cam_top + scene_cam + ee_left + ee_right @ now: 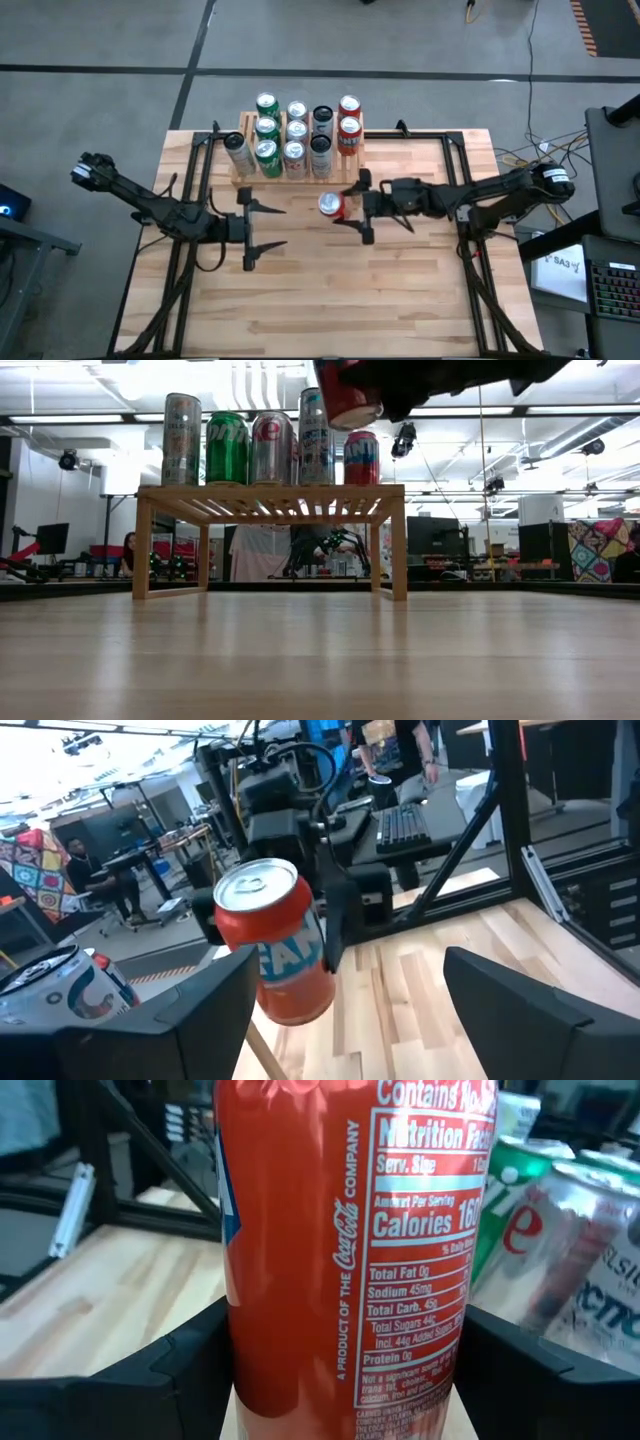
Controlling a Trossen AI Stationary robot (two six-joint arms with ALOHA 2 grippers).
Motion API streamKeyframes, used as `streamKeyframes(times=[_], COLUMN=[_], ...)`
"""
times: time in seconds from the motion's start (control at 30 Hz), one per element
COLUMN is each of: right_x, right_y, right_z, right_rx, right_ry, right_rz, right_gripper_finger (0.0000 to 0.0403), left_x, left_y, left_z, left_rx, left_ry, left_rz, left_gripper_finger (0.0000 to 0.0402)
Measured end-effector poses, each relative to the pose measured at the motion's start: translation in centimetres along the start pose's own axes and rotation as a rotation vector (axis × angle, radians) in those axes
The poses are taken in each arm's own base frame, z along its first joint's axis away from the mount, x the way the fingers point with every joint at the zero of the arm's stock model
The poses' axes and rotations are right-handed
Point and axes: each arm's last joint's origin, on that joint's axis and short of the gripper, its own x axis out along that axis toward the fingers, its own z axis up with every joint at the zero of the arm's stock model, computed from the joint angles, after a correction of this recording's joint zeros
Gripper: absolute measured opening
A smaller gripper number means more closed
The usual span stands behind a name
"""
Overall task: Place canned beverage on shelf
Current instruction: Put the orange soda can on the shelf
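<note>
A red canned beverage (331,205) hangs above the plank table, just in front of the shelf's right end, with my right gripper (350,207) shut on it. It also shows in the low view (345,398) and the left wrist view (275,945). The shelf (243,122), a low light-wood rack (270,500), stands at the table's far edge on its side legs. Several cans (295,135) stand upright on its slatted top. My left gripper (280,227) is open and holds nothing, left of the held can and nearer the table's front. My right gripper pinches the can's side wall (340,1330) between its two fingers (185,1375), one on each side of the can's lower half. The fingers come level from the table's right side. The can is lifted clear of the table, nearly upright with its top up.
Black frame rails (195,180) run along the table's left and right sides. Bare planks (330,290) stretch across the near half of the table. Beyond the far edge are desks, monitors and seated people (85,870).
</note>
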Motion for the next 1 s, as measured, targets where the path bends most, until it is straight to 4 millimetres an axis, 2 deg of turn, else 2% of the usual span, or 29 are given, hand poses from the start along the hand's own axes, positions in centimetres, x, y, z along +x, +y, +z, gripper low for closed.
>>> streamKeyframes(times=[0.13,0.3,0.53,0.67,0.8,1.0], right_x=[0.0,-0.1,-0.6,-1.7,-3.7,-6.2], right_y=[-0.8,-0.8,-0.7,-0.7,-0.8,-0.8], right_z=[0.2,0.0,0.4,0.9,1.2,0.1], right_rx=[-0.003,-0.085,-0.129,-0.144,-0.149,-0.154], right_ry=[-0.053,-0.083,-0.114,-0.137,-0.157,-0.175], right_rz=[0.033,0.036,0.064,0.105,0.093,0.079], right_gripper_finger=[0.029,0.0288,0.0288,0.0288,0.0289,0.0288], left_x=[0.1,0.2,0.2,0.2,0.2,0.3], left_y=[-0.1,0.1,1.0,1.5,1.8,2.6], left_z=[-0.1,0.0,1.2,2.2,3.0,3.6], left_rx=[0.009,0.008,0.031,0.038,0.068,0.097], left_ry=[0.006,0.002,-0.001,-0.017,-0.033,-0.054], left_rz=[0.001,0.007,0.112,0.143,0.156,0.194], left_gripper_finger=[0.0301,0.0301,0.0301,0.0301,0.0301,0.0301])
